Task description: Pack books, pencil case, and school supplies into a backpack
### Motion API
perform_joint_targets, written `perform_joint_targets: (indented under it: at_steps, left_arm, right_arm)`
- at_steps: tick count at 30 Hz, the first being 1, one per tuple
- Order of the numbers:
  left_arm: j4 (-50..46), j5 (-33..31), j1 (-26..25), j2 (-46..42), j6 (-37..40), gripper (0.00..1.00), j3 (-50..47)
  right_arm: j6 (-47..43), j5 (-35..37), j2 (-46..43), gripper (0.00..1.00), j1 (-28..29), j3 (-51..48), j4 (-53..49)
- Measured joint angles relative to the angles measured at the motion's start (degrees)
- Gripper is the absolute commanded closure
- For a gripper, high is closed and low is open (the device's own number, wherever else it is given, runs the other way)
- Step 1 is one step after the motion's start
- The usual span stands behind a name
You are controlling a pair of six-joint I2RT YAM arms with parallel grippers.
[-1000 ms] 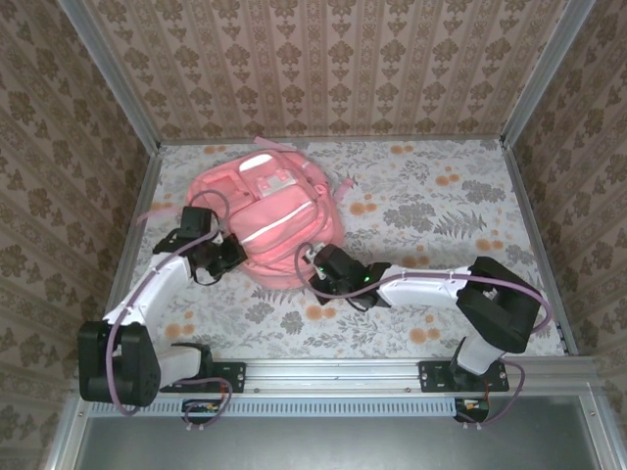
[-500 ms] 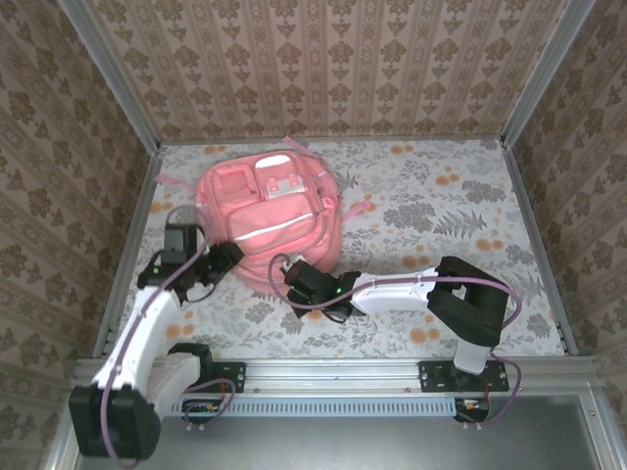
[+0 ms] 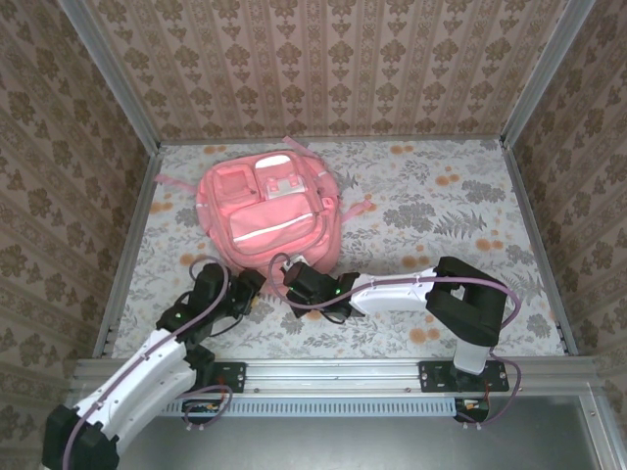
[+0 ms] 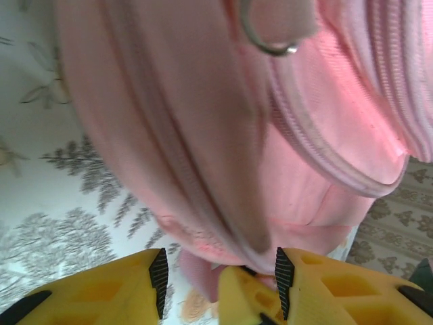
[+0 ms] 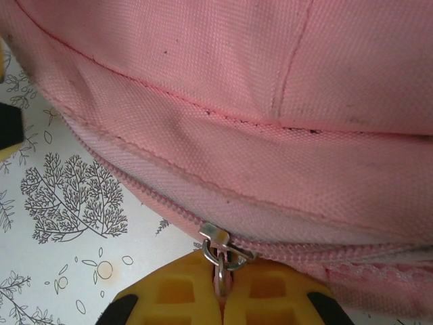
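Left of centre on the flower-printed table cloth [image 3: 441, 215], your backpack [image 3: 269, 220] lay flat with its front pockets facing up; a pale stripe [image 3: 269, 231] crossed its middle and a pink strap [image 3: 172, 182] trailed toward the left wall. Both of your grippers crowded its near edge, just beside each other. Your right gripper [image 3: 292, 279] was clenched on the small metal zipper pull [image 5: 222, 254], the yellow fingers [image 5: 183, 298] pressed together around it in the right wrist view, where the zip ran along a stitched seam of coarse woven pink fabric. Your left gripper [image 4: 220, 271] stood released, its jaws apart with black pads facing each other; the backpack's rounded lower corner hung close above the gap, so whether it touched the fabric, you could not tell. A steel ring [image 4: 260, 37] dangled from a pink loop near the top of that view; soft piped edges curved down the bag's side; the patterned wall paper [image 3: 323, 69] closed in the table on three sides.
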Motion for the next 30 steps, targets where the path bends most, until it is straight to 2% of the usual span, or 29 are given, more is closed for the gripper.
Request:
perform_joint_targets:
  at_steps: [6,7,11,16,22,30]
  left_arm:
    - [5.9,-2.69,-4.07,8.11,-1.62,0.56,0.98]
    - [6.56,-2.99,-4.57,9.16,-1.88,0.61,1.18]
    - [7.8,-4.83,-5.44,11.65,-3.32,0.99,1.2]
    - [1.62,-6.93,-5.81,10.97,-3.04,1.0,4.9]
    - [-5.05,-7.23,-4.13,5.49,-2.01,1.0,5.81]
    - [-9.51,-3.85,0.7,-1.16,0.72,1.0,5.81]
  right_arm:
    - [0.22,0.57,0.31,1.0,0.31,0.04,0.02]
    - [0.22,0.63,0.31,1.0,0.33,0.09,0.02]
    - [0.24,0.83,0.42,1.0,0.37,0.2,0.0]
    - [0.13,1.86,0.42,1.0,0.44,0.26,0.04]
    - [-0.79,2.23,-1.77,1.0,-0.02,-0.79,0.46]
    - [-3.34,-2.25,-7.13,1.0,-6.05,-6.1,3.45]
